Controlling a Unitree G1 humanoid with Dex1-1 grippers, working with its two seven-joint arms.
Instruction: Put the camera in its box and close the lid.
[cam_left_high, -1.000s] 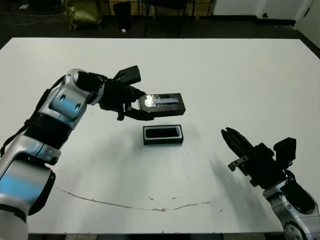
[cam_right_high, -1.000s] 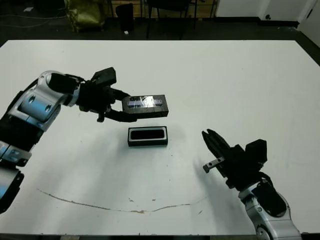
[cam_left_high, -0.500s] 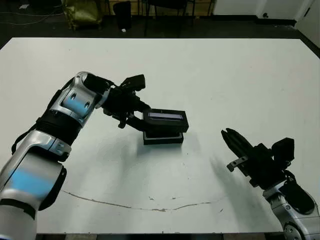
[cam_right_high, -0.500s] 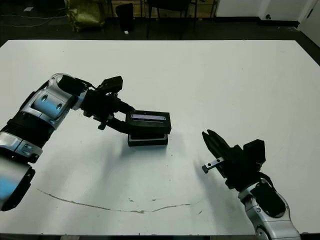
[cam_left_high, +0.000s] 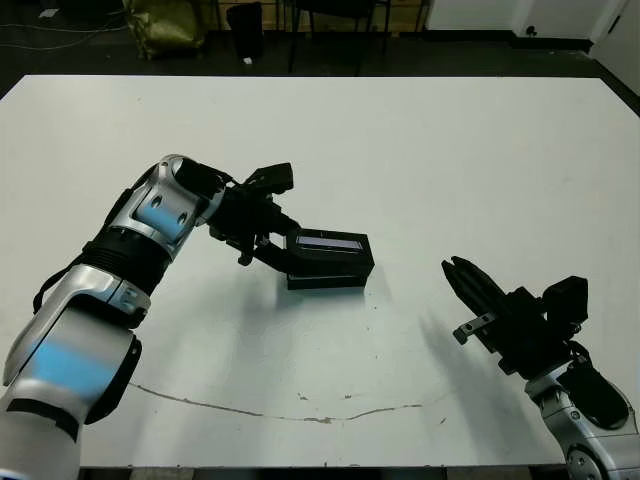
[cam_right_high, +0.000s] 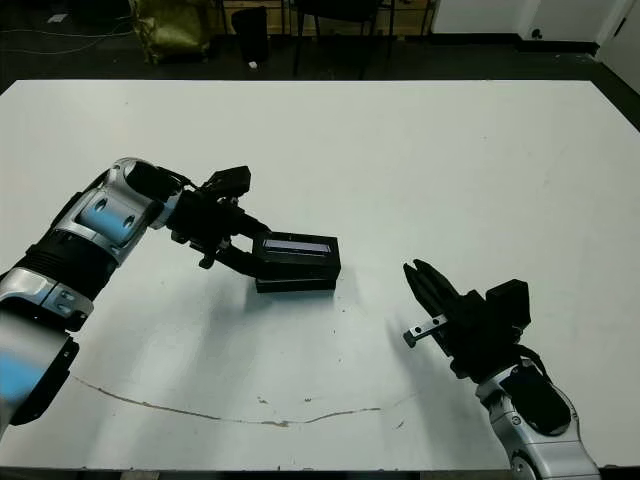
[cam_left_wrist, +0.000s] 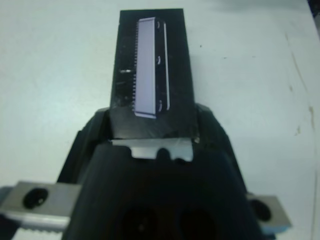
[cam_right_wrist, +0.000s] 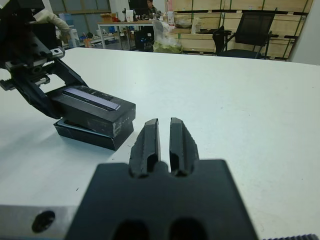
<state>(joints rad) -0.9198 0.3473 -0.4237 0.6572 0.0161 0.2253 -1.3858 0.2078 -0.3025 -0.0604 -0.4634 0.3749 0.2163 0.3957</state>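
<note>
Left gripper is clamped on one end of the lid, lid reaching out past its fingertips, tilted over the box for seating. Camera not visible, presumably inside. Right gripper sits well apart, fingers nearly together, empty.

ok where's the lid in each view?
Left eye: lid centre-left, over the box.
Right eye: left of centre.
Left wrist: upper centre, held end-on.
Right wrist: left of middle, tilted on the box.
Shared landmark: the lid's grey strip, and the left gripper holding it.
</note>
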